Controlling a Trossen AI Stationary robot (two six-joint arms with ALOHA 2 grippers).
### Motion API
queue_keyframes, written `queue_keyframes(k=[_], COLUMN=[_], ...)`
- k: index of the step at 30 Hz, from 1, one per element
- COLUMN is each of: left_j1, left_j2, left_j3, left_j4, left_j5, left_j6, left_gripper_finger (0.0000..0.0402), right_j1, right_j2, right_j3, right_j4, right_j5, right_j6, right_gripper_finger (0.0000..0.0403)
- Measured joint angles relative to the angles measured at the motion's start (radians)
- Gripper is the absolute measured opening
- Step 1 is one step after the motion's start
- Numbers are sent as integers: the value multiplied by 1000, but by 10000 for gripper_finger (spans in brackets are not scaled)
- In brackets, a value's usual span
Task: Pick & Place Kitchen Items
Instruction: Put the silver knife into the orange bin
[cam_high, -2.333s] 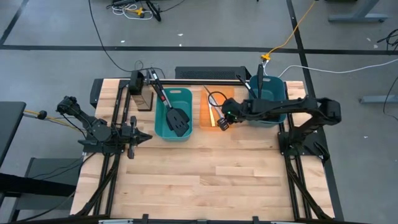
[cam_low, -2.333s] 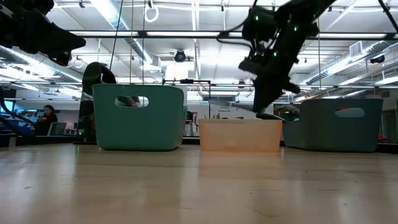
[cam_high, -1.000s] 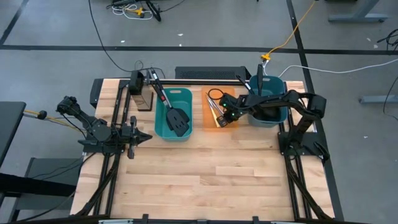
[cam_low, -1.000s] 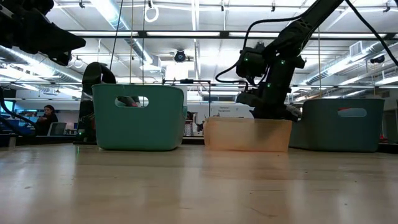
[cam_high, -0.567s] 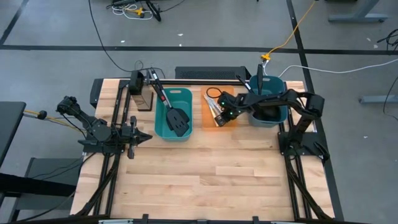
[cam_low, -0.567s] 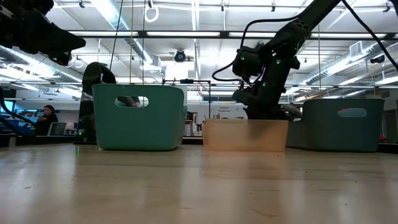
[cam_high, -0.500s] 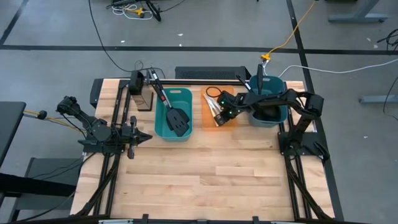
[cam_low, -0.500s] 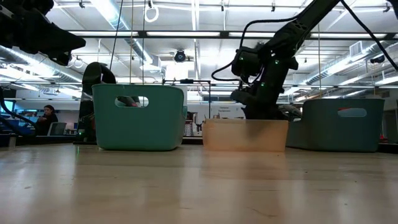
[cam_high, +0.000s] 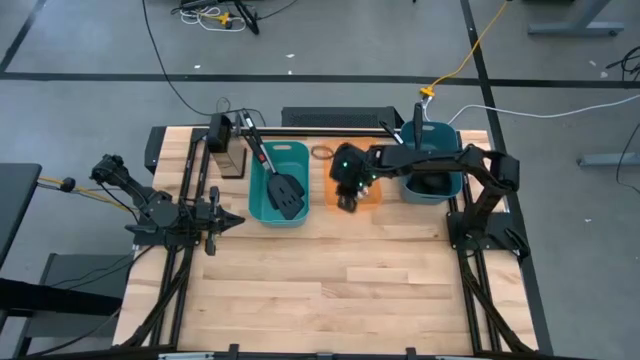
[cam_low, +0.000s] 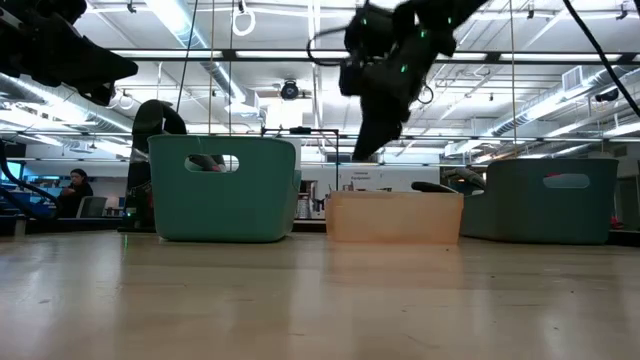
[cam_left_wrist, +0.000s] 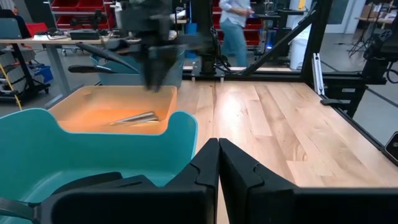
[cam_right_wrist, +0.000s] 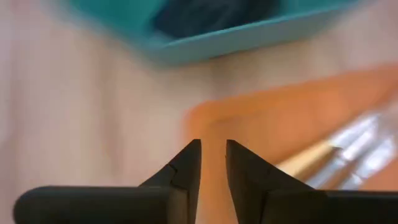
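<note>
Two black slotted spatulas (cam_high: 283, 188) lie in the left teal bin (cam_high: 262, 208). Silver knives (cam_left_wrist: 134, 117) and a yellowish stick (cam_right_wrist: 308, 160) lie on the floor of the orange bin (cam_high: 371, 195). My right gripper (cam_right_wrist: 212, 149) hangs above that bin's near left part (cam_low: 364, 150). Its fingers stand slightly open with nothing between them and point slantwise down. My left gripper (cam_left_wrist: 217, 148) is shut and empty, level, at the table's left side (cam_high: 236, 221).
A second teal bin (cam_high: 432, 172) stands to the right of the orange one, under my right arm. A black box (cam_high: 228, 150) sits at the far left. Bare wood (cam_high: 340, 280) covers the table's near half. People show in the room behind the table.
My right gripper has risen out of the orange bin and swung toward the bin's left side. It has rolled about its own axis on the way. The knives stay in the bin.
</note>
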Motion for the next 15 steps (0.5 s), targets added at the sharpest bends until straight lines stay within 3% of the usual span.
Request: queue_keyframes(k=[3,6,12,15], left_j1=[0,0,0,0], left_j2=[0,0,0,0], left_j3=[0,0,0,0], left_j4=[0,0,0,0], left_j5=[0,0,0,0], left_j6=[3,19,21,12], left_gripper_finger=[15,15,15,15], right_j1=[66,119,169,163], right_j2=[-2,-2,-2,-2], right_j3=[52,67,19,-28], right_j4=[-144,-232,-267,-241], right_j5=[-24,-1,182,220], right_j6=[-120,-130,-99,-98], right_gripper_finger=[93,118,192,217])
